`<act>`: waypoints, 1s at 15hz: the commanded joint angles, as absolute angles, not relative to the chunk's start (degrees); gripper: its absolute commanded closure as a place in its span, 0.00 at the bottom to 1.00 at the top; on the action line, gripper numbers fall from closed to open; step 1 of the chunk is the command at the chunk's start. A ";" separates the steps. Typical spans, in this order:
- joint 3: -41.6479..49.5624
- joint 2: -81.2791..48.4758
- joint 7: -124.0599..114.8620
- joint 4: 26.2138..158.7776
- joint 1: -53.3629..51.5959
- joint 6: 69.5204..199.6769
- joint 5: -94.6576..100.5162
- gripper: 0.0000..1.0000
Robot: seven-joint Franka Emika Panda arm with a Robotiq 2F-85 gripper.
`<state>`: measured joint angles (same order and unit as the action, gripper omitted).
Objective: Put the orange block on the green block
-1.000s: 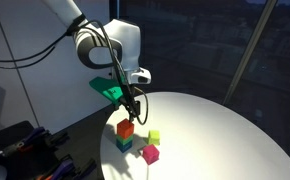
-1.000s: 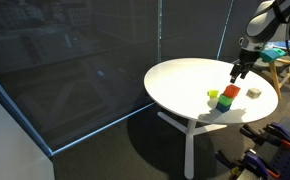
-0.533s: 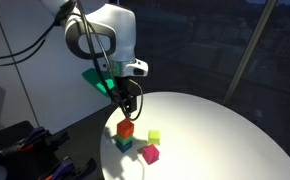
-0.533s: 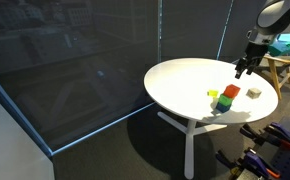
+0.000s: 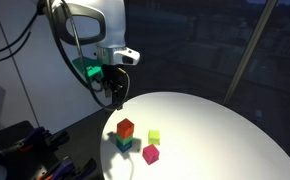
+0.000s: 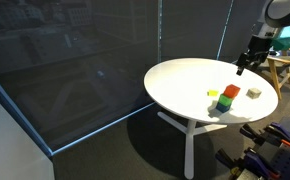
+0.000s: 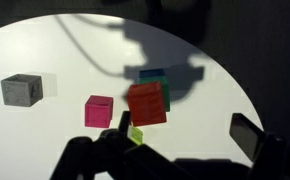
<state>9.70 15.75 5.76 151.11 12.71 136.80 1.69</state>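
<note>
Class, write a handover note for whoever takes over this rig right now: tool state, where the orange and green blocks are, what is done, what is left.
Tool: open, empty, hanging above the round white table, clear of the blocks.
Orange block: sits on top of the green block, on that table.
Done: the stacking looks complete.
Left: probably only parking the arm; the magenta cube and yellow-green cube beside the stack need no moving.
</note>
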 commanded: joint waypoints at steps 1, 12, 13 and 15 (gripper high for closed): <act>7.61 20.55 0.08 153.03 12.21 133.80 3.75 0.00; 4.40 29.15 2.32 154.74 6.37 128.98 2.26 0.00; 4.33 29.84 2.47 154.87 5.92 128.63 2.19 0.00; 4.43 31.42 3.20 155.37 5.00 128.00 1.92 0.00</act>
